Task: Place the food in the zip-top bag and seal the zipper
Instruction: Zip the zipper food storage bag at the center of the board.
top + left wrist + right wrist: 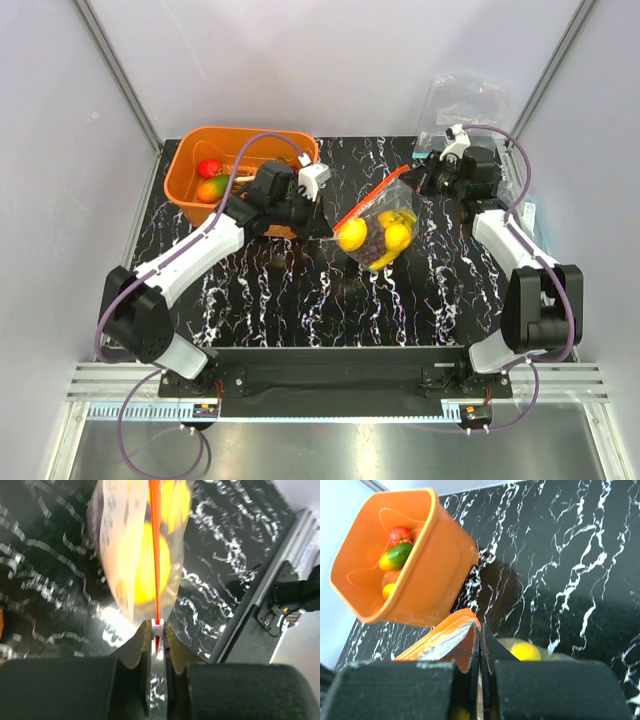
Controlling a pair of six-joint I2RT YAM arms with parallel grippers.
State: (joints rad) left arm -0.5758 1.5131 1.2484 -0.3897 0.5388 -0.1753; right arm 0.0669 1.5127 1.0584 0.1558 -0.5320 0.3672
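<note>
Closest to the lens on the left wrist view, my left pincer is pressed together on the near end of the zipper. The red-orange strip runs straight away from its tips, with a small white piece seated right at the bite. Around both arms is the black marble-patterned table. Behind and to the outer side of the left pincer sits the orange basket. The right wrist view shows a red fruit and a green-and-orange one inside it. The zip-top bag hangs between the two pincers, and its mouth edge is pulled into a taut diagonal from one set of tips to the other. My right pincer has the far end. On its own camera the right pincer shows fingers closed to a hairline, with the orange strip curling in against them, so I read it as clamped on that end. The food is inside the pouch, below the strip. A yellow lemon piece lies toward the left pincer and another toward the right. Dark grapes sit between them and the banana bunch is lowest. Beyond the right pincer, off the table's far corner, lie some spare clear bags.
</note>
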